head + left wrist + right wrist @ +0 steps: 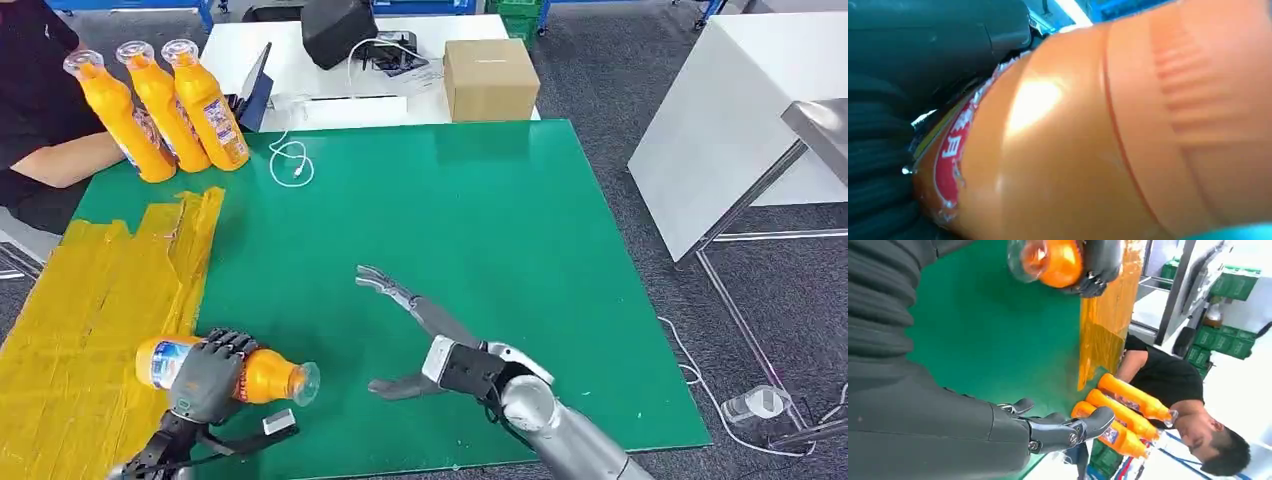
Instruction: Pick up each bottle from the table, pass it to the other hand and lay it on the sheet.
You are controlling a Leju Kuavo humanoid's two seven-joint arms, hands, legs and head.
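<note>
Your left hand (208, 375) grips an orange bottle (262, 375) at the lower left of the head view, holding it on its side with the clear cap pointing toward the middle of the frame. It sits at the edge of the yellow sheet (90, 300), partly over the green bench (480, 240). Your right hand (420, 335) is at lower centre, fingers spread wide and holding nothing, a little apart from the cap.

You look to be past the handover, with the laying down in hand. Next you would need to carry the bottle further left over the sheet, lower it flat and let go.

Three more bottles (160, 105) stand at the upper left by a person's arm (60, 160).

The left wrist view shows a red and white label (955, 150) with white characters too blurred to read.
</note>
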